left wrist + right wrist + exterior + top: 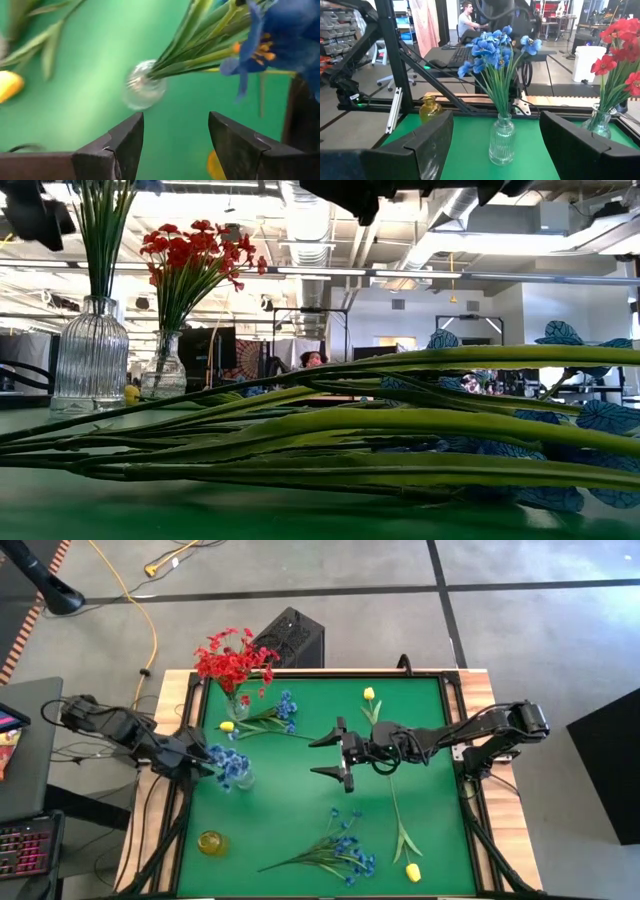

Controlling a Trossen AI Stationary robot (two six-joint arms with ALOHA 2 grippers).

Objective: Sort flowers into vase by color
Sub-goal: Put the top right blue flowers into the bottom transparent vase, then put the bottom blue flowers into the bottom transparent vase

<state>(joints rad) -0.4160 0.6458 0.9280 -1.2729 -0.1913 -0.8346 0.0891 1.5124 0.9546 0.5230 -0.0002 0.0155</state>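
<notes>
A clear vase [238, 706] at the far left holds red flowers [234, 660]. Nearer, a second clear vase [501, 145] holds blue flowers [229, 764]. My left gripper [203, 761] stands open just left of them, above that vase's mouth [143, 90], with nothing between its fingers [126, 141]. My right gripper [333, 756] hangs open and level over the middle of the mat, pointing at the blue vase and holding nothing. Loose on the mat lie a blue spray [283, 713], a yellow tulip [227, 726], another tulip [369, 694], a blue spray [343, 851] and a third tulip [412, 872].
A small yellow vase [211, 842] stands at the near left of the green mat [300, 800]. A black box [290, 637] sits beyond the far edge. In the low view, stems [330, 445] lie across the foreground. A person [466, 20] sits beyond the table.
</notes>
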